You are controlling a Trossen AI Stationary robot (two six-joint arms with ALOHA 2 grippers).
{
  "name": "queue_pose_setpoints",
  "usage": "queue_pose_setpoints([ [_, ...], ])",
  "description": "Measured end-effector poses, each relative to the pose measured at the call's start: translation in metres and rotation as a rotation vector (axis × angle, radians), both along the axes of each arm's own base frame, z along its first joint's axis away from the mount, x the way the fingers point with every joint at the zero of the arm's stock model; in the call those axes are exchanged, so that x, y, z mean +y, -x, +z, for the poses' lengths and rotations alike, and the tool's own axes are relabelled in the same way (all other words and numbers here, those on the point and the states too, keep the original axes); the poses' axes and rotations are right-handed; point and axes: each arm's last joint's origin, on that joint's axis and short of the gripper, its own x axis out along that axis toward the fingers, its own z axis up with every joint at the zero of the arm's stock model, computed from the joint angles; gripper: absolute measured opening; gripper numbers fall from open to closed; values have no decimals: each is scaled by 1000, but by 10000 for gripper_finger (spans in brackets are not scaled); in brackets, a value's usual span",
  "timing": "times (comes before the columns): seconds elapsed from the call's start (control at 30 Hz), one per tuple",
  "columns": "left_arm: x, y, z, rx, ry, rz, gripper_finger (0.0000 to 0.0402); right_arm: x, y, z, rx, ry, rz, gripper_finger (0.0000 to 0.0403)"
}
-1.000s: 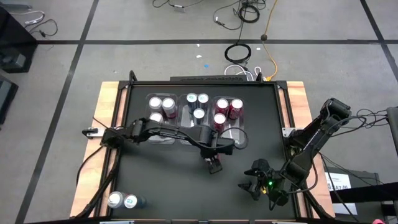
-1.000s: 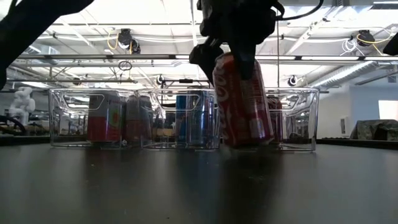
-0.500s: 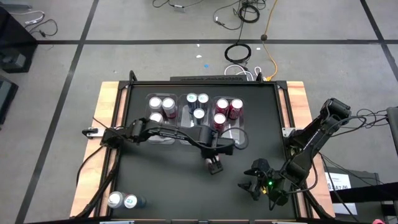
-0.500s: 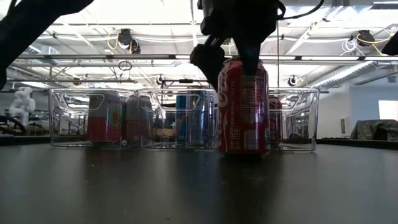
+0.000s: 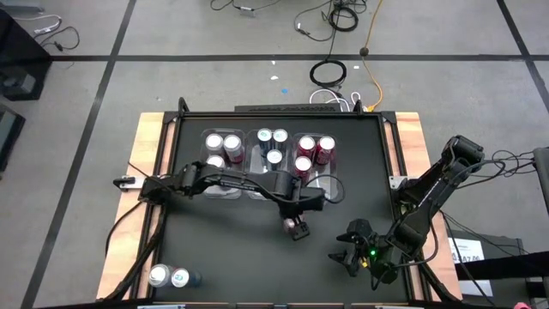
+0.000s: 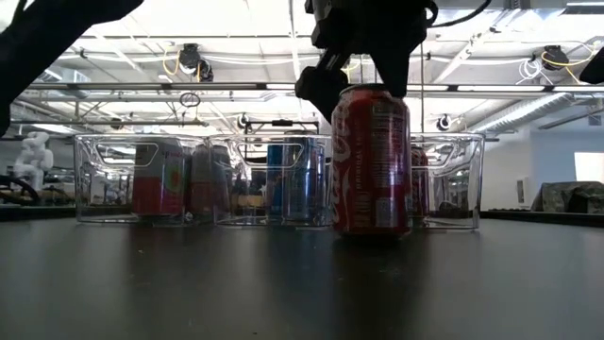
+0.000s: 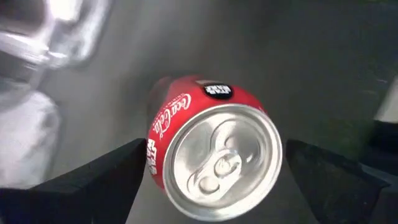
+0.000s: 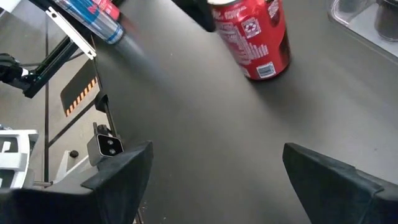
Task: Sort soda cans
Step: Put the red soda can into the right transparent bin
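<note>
A red soda can (image 6: 371, 161) stands upright on its base on the black table, a little nearer than the bins; its silver top (image 7: 221, 158) shows in the left wrist view. My left gripper (image 5: 296, 221) hangs open just above it, pointing steeply down, one finger (image 7: 106, 177) on each side of the can's top. My right gripper (image 5: 343, 256) waits open near the table's near right, with nothing between its fingers (image 8: 118, 180). Other soda cans stand in three clear bins (image 5: 273, 148) at the far middle.
The left bin (image 5: 221, 150) holds pinkish cans, the middle one blue-silver cans (image 6: 293, 179), the right one (image 5: 315, 154) red cans. Two more cans (image 5: 169, 276) are at the near left corner. Wooden rails (image 5: 150, 146) border the table's sides.
My left gripper has opened and let go of the red can. The can was tilted between the fingers a second ago and now stands upright on the table. The gripper has stayed above it.
</note>
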Motion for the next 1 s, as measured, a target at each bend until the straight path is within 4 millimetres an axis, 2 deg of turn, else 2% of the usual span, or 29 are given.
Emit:
queue_pose_setpoints([
  [0.2,9,2,8,8,113,15,391,0,0,0,0,6,6,352],
  [0.37,12,9,28,-32,96,27,391,0,-1,0,-5,11,13,352],
  [0.5,15,21,53,-84,6,52,391,-1,-2,0,-8,16,5,352],
  [0.6,20,38,78,-113,-55,30,391,-3,-4,0,-5,39,8,352],
  [0.73,28,71,109,-102,-108,-127,391,-7,-9,0,-3,94,31,352],
  [0.83,29,94,129,-86,-120,-140,391,-10,-16,2,-26,148,74,352],
  [1.0,23,122,162,-228,-165,-305,391,-14,-33,18,-98,254,119,352],
])
